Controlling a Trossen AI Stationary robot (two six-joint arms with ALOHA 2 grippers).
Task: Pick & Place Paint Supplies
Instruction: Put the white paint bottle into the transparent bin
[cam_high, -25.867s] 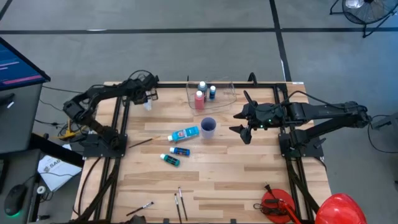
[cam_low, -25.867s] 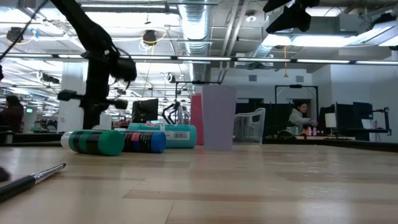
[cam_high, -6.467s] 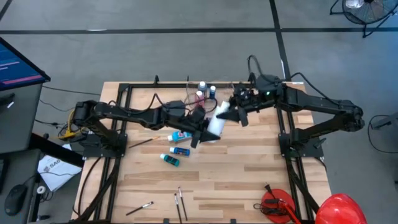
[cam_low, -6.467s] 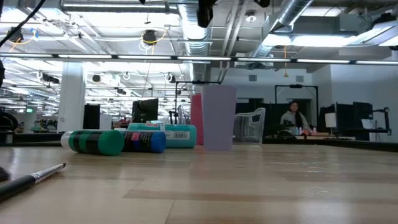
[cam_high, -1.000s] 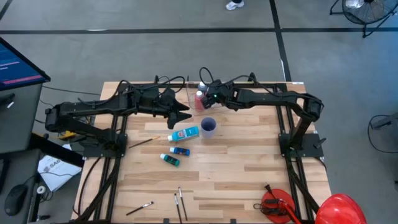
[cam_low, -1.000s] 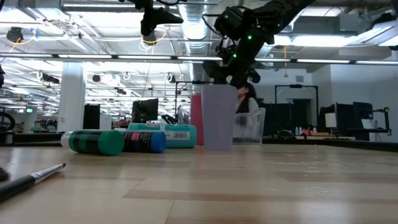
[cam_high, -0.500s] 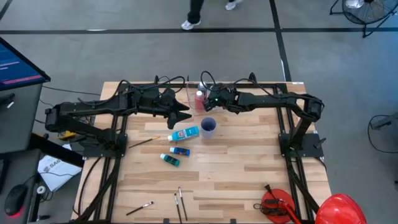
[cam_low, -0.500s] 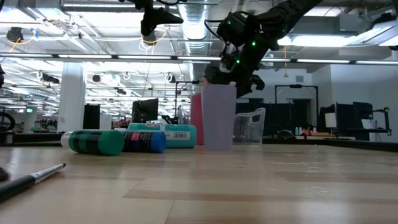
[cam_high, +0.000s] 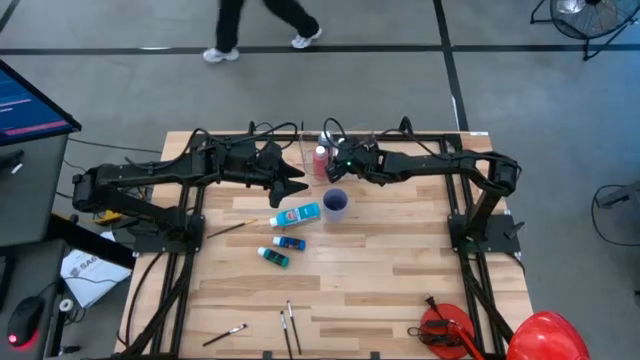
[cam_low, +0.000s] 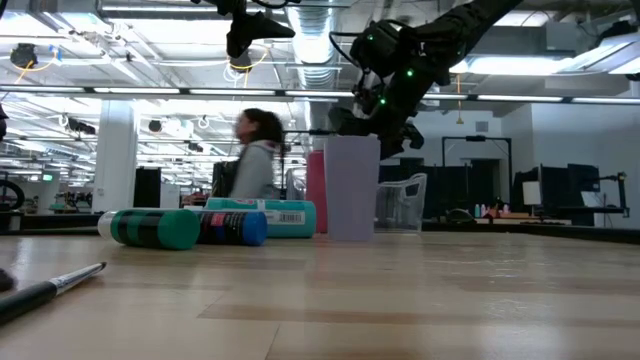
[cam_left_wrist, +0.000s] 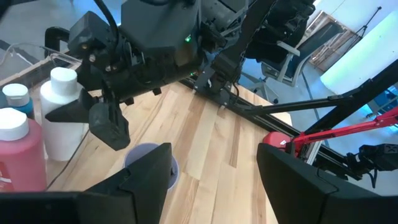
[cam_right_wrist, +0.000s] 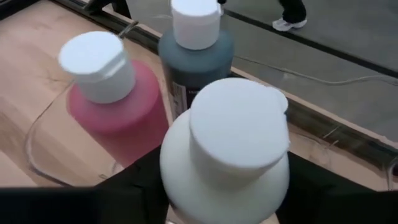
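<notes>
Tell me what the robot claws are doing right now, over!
Right claw opening around white bottle, over clear tub. Left claw open, empty, hovering nearby. Red bottle and blue bottle crowd the drop spot.

White bottle (cam_right_wrist: 227, 155), red bottle (cam_right_wrist: 109, 93), dark teal bottle (cam_right_wrist: 196, 53) upright together; tubes (cam_high: 287, 231) lying on table.

even, bright overhead light, shadows on the table (cam_high: 400, 280) soft and short. low view backlit by ceiling strip lights (cam_low: 200, 92), arms in silhouette, walking person (cam_low: 255, 150) motion-blurred, near brush (cam_low: 50, 288) out of focus. right wrist view close, white bottle (cam_right_wrist: 227, 155) soft, cap slightly blown out. left wrist view has bright window glare (cam_left_wrist: 373, 62) at one edge.
</notes>
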